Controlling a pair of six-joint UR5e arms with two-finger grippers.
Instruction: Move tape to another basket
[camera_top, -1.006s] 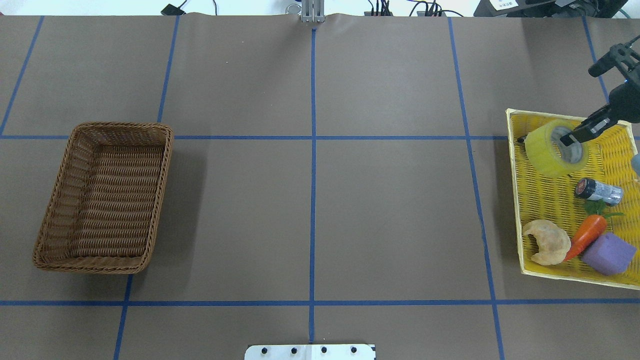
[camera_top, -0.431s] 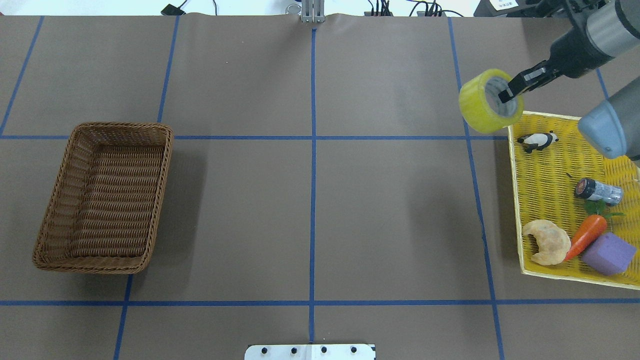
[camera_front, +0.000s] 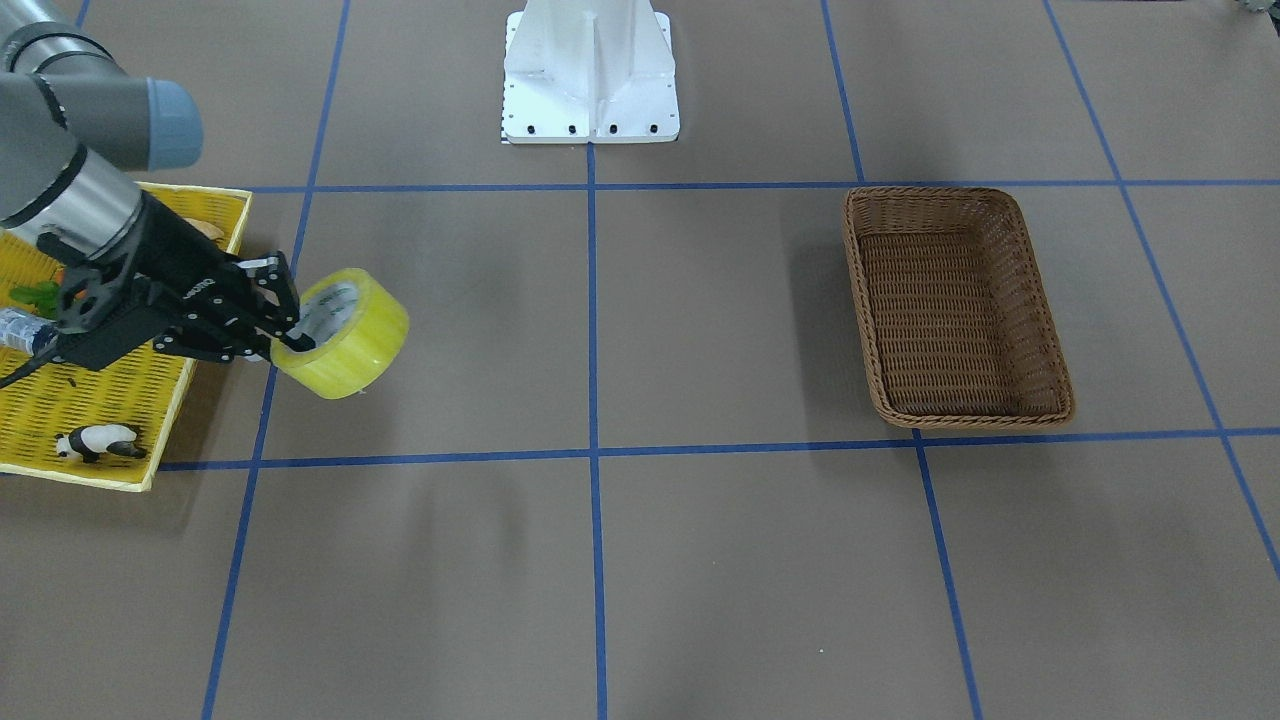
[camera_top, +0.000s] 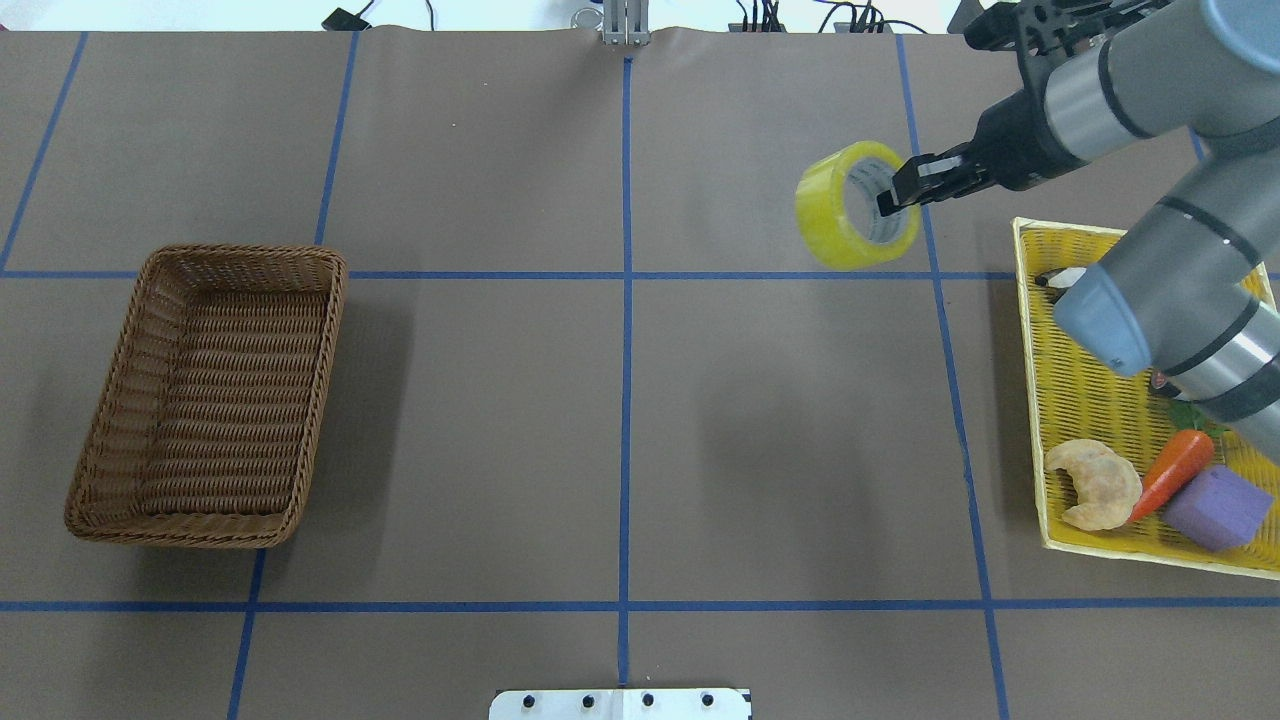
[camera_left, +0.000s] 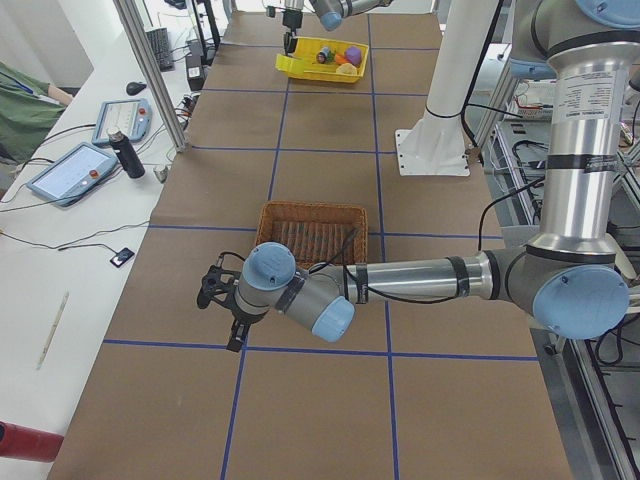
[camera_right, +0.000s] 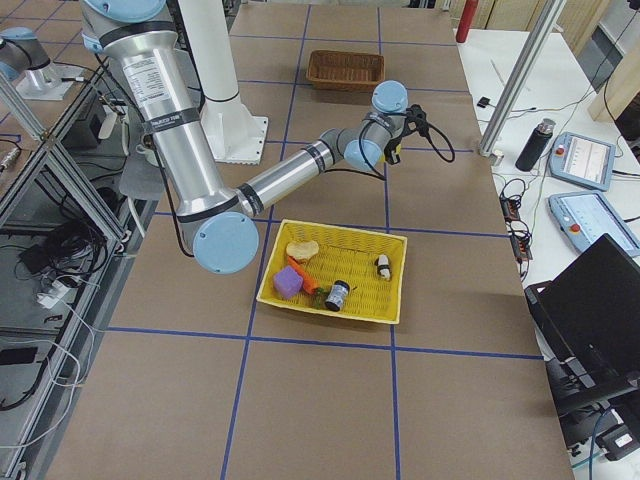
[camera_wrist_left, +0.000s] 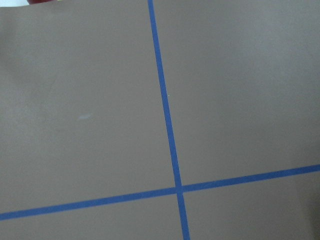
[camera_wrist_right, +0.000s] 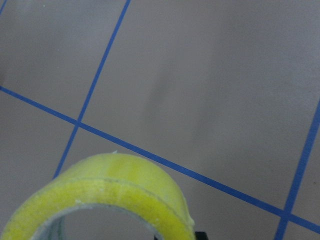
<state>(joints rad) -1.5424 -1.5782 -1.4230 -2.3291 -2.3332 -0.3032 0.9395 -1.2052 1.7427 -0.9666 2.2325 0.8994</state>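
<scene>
The tape (camera_top: 830, 215), a yellow roll with a whitish core, hangs in the air left of the yellow tray. My right gripper (camera_top: 890, 195) is shut on its wall, one finger inside the core. The front view shows the same grip (camera_front: 295, 335) on the tape (camera_front: 360, 345), and the roll's rim fills the bottom of the right wrist view (camera_wrist_right: 100, 195). The brown wicker basket (camera_top: 330, 330) stands empty at the far left of the table, on the right in the front view (camera_front: 1040, 330). My left gripper (camera_left: 222, 300) shows only in the exterior left view, beside the basket (camera_left: 312, 228); it is open.
The yellow mesh tray (camera_top: 1080, 400) at the right holds a croissant (camera_top: 1095, 485), a carrot (camera_top: 1170, 470), a purple block (camera_top: 1215, 508) and a panda figure (camera_front: 95, 442). My right arm's elbow (camera_top: 1150, 300) hangs over the tray. Blue tape lines grid the brown table.
My right gripper has lifted the tape out of the yellow tray and carried it left, past the tray's edge and over the bare table. The panda figure has come into view.
</scene>
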